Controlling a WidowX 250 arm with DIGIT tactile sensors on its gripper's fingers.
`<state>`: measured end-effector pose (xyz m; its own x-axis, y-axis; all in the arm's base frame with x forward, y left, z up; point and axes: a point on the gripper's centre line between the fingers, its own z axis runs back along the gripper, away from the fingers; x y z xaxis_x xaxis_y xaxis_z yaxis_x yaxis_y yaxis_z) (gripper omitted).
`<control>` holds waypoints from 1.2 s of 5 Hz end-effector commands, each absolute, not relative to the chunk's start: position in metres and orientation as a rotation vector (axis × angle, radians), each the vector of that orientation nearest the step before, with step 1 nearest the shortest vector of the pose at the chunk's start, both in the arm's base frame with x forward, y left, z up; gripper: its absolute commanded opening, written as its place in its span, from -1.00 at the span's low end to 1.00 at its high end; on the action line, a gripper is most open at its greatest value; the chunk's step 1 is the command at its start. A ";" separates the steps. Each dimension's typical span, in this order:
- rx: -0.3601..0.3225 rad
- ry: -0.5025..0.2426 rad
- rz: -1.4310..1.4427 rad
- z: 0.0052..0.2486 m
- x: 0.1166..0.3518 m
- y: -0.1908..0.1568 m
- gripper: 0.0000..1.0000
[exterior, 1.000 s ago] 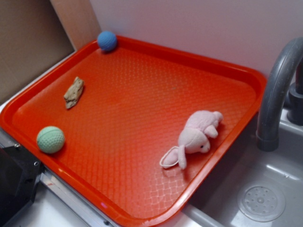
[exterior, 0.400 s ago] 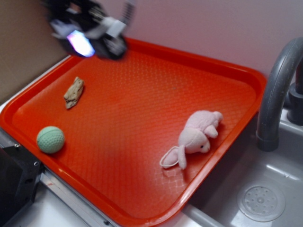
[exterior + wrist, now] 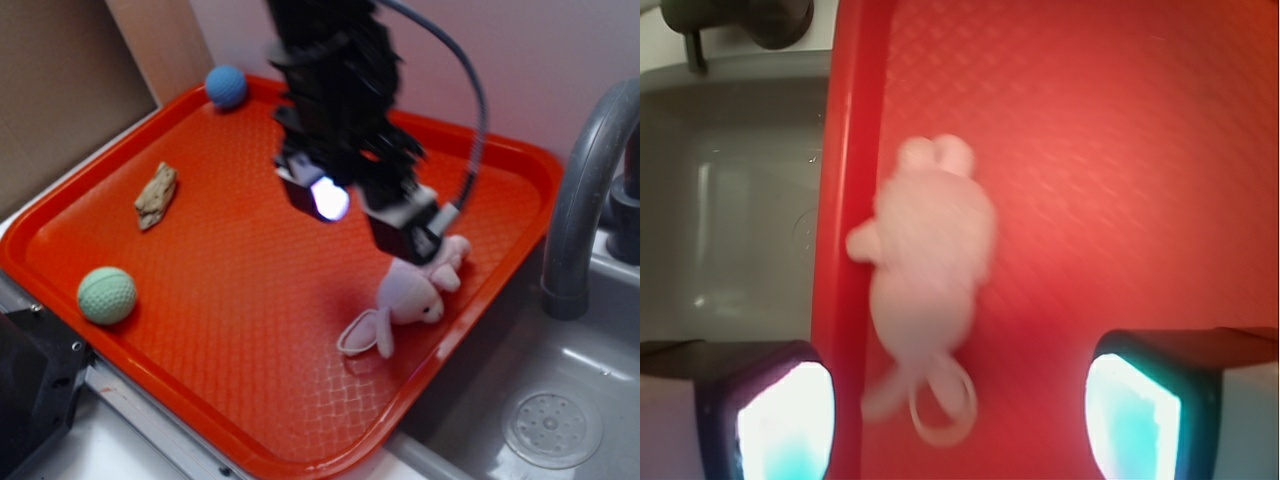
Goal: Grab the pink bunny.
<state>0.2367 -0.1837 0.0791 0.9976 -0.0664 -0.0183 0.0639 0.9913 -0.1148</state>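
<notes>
Pincer [image 3: 365, 205] moved above one pink bunny [image 3: 415, 290] | two balls | one rock

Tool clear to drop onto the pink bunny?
Probably yes: the tool is open above the pink bunny, nothing covering it. The tray rim beside it may crowd one finger.

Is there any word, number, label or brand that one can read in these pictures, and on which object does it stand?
None: no readable text in either view.
The orange tray, pink bunny, green ball and blue ball bear no print.
The pincer is motion-blurred; any marking on it is unreadable.
</notes>
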 end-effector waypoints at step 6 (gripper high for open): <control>-0.019 0.046 -0.127 0.029 0.241 -0.199 -1.00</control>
